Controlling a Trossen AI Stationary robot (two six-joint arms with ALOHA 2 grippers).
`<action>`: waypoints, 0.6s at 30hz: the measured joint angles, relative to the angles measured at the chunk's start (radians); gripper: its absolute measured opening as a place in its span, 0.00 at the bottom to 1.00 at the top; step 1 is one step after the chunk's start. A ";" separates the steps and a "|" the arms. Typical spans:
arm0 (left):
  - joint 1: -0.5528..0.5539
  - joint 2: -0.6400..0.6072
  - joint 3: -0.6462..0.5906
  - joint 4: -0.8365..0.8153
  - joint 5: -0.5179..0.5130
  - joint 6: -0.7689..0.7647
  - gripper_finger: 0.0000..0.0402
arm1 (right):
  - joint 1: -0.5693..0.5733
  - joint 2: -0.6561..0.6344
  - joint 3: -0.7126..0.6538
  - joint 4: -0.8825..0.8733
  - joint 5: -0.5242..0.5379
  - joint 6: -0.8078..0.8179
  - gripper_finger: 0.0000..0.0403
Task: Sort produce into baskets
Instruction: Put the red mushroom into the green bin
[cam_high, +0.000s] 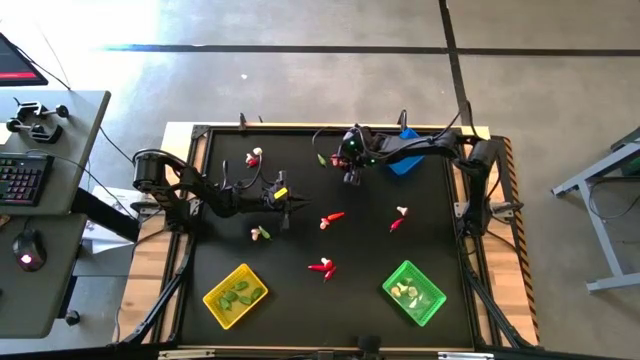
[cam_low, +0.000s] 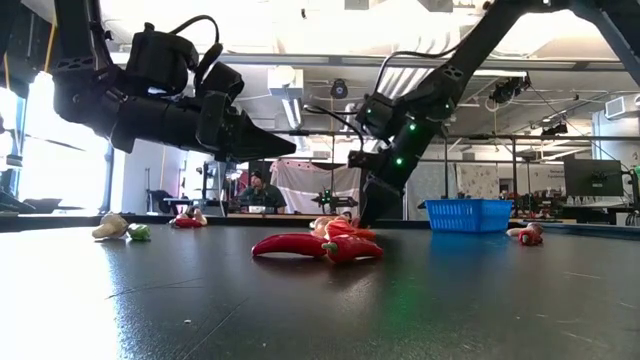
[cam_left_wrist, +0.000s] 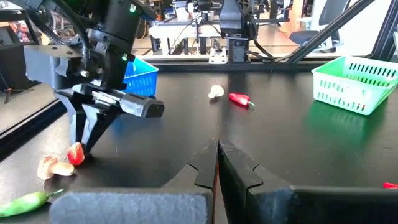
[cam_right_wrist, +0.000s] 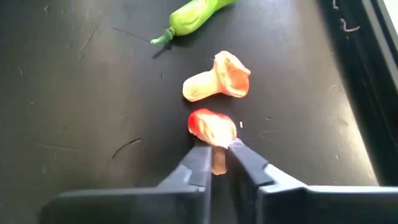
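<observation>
The high view looks straight down on the table (cam_high: 300, 200). The low view faces level across it. Both wrist views sit close, sharing one red-and-white bulb (cam_right_wrist: 211, 127).

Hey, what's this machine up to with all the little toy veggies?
It is sorting toy produce into three baskets. At the table's far side the right gripper has pinched a small red-and-pink piece, still on the mat, beside a whitish bulb and a green pod. The left gripper hangs shut and empty over the middle. The yellow basket and green basket already hold pieces; the blue basket waits nearby.
</observation>
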 joint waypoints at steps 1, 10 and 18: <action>0.000 0.000 0.000 0.000 0.000 0.000 0.00 | 0.004 -0.010 0.000 -0.017 0.001 0.003 0.03; -0.001 0.000 0.000 -0.002 0.000 -0.024 0.00 | 0.179 -0.203 -0.001 -0.336 -0.003 0.167 0.01; -0.002 0.000 0.000 -0.001 0.000 -0.024 0.00 | 0.494 -0.343 -0.001 -0.666 -0.041 0.587 0.00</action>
